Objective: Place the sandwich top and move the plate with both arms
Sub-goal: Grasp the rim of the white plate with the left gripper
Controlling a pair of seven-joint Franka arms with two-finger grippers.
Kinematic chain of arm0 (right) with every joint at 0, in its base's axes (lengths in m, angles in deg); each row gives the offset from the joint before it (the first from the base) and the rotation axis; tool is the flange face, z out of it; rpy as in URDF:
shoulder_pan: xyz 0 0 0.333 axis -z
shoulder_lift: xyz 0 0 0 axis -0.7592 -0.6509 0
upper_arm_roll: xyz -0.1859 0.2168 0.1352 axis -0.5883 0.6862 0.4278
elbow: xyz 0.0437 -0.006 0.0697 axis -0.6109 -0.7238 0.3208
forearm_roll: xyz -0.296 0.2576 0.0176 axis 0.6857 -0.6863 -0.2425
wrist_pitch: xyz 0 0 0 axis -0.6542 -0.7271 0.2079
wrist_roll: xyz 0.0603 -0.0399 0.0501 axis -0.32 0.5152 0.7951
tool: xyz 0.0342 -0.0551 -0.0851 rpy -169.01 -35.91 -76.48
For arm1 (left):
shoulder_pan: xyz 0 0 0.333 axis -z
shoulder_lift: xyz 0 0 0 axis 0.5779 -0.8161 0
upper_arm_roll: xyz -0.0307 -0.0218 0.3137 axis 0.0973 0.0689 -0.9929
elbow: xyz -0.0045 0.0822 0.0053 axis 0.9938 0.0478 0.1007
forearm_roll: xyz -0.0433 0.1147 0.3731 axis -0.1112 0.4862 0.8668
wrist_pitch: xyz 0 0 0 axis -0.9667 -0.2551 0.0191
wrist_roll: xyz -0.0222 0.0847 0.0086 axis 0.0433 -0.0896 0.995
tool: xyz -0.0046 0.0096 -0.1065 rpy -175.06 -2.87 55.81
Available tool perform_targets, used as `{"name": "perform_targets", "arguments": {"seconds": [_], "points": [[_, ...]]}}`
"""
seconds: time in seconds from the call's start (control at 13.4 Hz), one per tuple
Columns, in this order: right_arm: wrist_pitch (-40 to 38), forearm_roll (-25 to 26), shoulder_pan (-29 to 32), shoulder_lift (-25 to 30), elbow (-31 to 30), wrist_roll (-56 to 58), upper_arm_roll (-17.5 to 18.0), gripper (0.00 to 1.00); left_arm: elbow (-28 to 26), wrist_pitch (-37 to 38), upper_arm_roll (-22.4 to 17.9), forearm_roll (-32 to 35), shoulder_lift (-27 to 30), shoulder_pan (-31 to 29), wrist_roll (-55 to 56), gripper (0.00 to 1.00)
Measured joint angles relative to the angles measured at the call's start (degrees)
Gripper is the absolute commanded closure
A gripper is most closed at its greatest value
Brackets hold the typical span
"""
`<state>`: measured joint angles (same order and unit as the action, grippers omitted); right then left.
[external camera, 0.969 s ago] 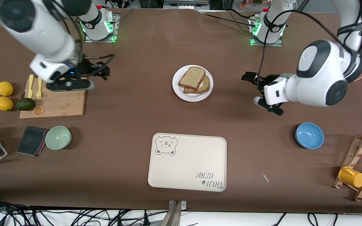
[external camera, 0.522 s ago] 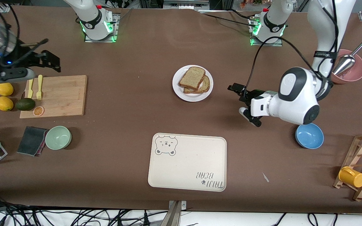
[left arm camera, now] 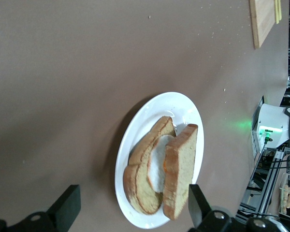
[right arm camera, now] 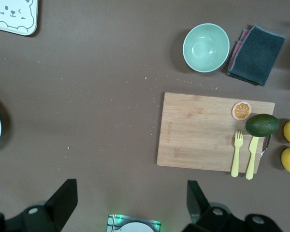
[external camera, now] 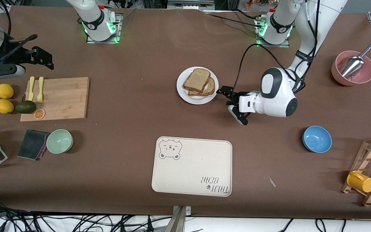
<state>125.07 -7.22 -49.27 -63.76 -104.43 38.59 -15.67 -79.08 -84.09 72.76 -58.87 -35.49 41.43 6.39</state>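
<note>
The white plate (external camera: 185,93) stands mid-table, farther from the front camera than the bear tray. On it the plain sandwich top (external camera: 197,79) lies askew over a lower slice (external camera: 210,89) that bears a fried egg (left arm camera: 159,164). The left wrist view shows the plate (left arm camera: 135,145) and the sandwich top (left arm camera: 180,169) too. My left gripper (external camera: 224,94) is open and empty, low beside the plate's rim toward the left arm's end; its fingers (left arm camera: 67,208) hover above the table, not yet around the plate's edge. My right gripper (external camera: 43,59) is open and empty, raised near the cutting board (external camera: 56,98).
The cream bear tray (external camera: 192,166) lies nearer the front camera than the plate. A blue bowl (external camera: 317,139), pink bowl with scoop (external camera: 353,67) and mug rack (external camera: 369,174) sit toward the left arm's end. A green bowl (external camera: 60,141), cloth (external camera: 32,144), lemons (external camera: 5,91) and avocado (external camera: 26,107) sit toward the right arm's end.
My left gripper has moved in from near the blue bowl to the plate's rim. My right gripper has drawn away from over the cutting board toward the table's edge.
</note>
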Motion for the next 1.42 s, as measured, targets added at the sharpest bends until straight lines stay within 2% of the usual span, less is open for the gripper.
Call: {"name": "perform_targets", "arguments": {"seconds": [0.15,0.3,0.45,0.75,0.82,0.89,1.04,1.12,1.27,1.42], "points": [[0.1,0.0,0.0,-0.1,0.0,0.0,0.0,0.00,-0.4,-3.9,0.3,-2.2,-2.3,0.2,-4.2,0.16],[0.8,0.0,0.0,-0.2,0.0,0.0,0.0,0.00,-0.4,-6.9,0.8,-4.8,-4.7,1.1,-5.3,0.31],[1.5,0.0,0.0,-0.2,0.0,0.0,0.2,0.00,-0.5,-7.5,0.9,-10.3,-6.0,2.0,-8.9,0.33],[1.7,0.7,0.1,-0.2,0.0,0.0,0.2,0.00,-2.2,-7.6,0.9,-21.1,-8.7,2.4,-22.1,0.52],[1.7,0.7,0.2,-0.2,0.0,0.0,0.2,0.00,-2.3,-7.6,0.9,-21.9,-9.4,2.4,-23.4,0.67],[1.7,0.7,0.2,-0.2,0.0,0.0,0.2,0.00,-2.3,-7.7,0.9,-22.3,-9.8,2.4,-23.9,0.73],[1.7,0.7,0.3,-0.2,0.0,0.0,0.2,0.00,-2.4,-7.6,1.0,-22.5,-10.1,2.4,-24.3,0.75],[1.7,0.7,0.4,-0.2,0.0,0.0,0.2,0.00,-2.4,-7.6,1.0,-22.6,-10.1,2.4,-24.3,0.80],[1.7,0.7,0.6,-0.3,0.0,0.0,0.0,0.00,-2.6,-7.6,1.1,-24.1,-10.2,2.4,-24.3,0.81],[1.7,0.7,0.7,-0.3,0.0,0.0,0.0,0.00,-3.1,-7.6,1.3,-26.1,-10.3,2.7,-24.5,0.96]]}}
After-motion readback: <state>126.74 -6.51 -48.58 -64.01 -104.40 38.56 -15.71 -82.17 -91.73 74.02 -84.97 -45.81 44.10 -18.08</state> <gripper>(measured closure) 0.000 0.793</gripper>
